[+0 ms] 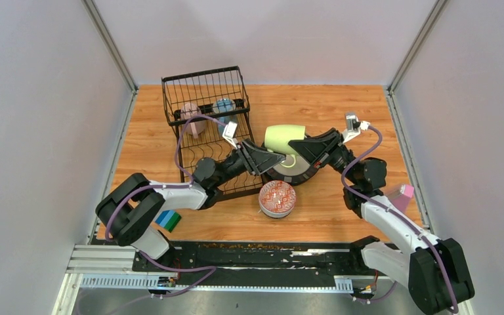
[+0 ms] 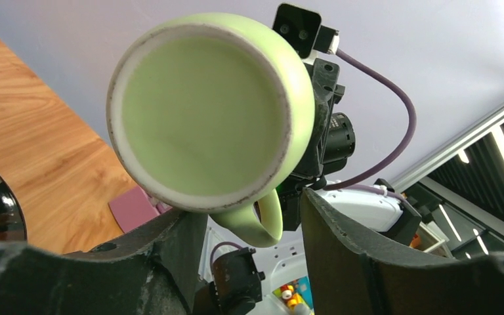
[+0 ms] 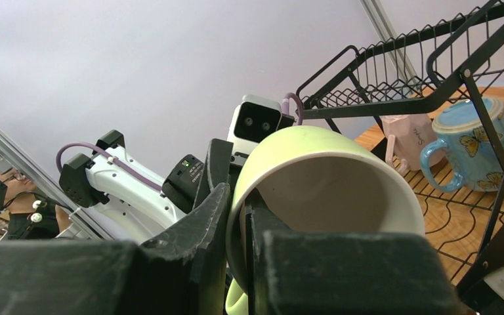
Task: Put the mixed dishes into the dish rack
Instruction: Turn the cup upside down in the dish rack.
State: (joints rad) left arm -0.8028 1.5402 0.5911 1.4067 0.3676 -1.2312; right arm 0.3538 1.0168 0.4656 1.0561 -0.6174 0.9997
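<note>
Green mug [image 1: 283, 139] is mid-air at centre of the top view, just right of the dish rack [image 1: 203, 84], over the counter [image 1: 341, 111]. Right jaws pinch its rim, one finger inside and one outside. Left jaws are spread around the handle, below the mug's body; I can't confirm contact. Glazed ceramic: stiff, slick, fairly hefty, chips if dropped. I'd clamp the handle before the right lets go.
</note>
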